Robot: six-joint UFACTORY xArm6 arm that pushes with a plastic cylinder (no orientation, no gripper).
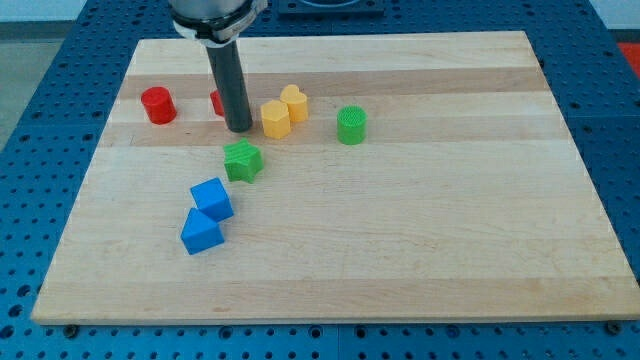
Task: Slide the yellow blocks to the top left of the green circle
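Yellow blocks (pixel 284 111) touching on pale wooden board (pixel 420 230), blue pegboard bench (pixel 70 60) around, no claw, my tip (pixel 239 129) just left.

1. My tip (pixel 239 129) stands on the board (pixel 400 250), just to the view's left of the yellow hexagon (pixel 275 119).
2. The yellow heart (pixel 294 103) touches the hexagon at its upper right.
3. The green circle (pixel 351 125) sits apart to the view's right.
4. The red cylinder (pixel 158 105) lies far left; another red block (pixel 216 101) hides behind the rod.
5. The green star (pixel 242 160) lies below the tip.
6. Two blue blocks (pixel 211 198) (pixel 201 232) touch, lower left.
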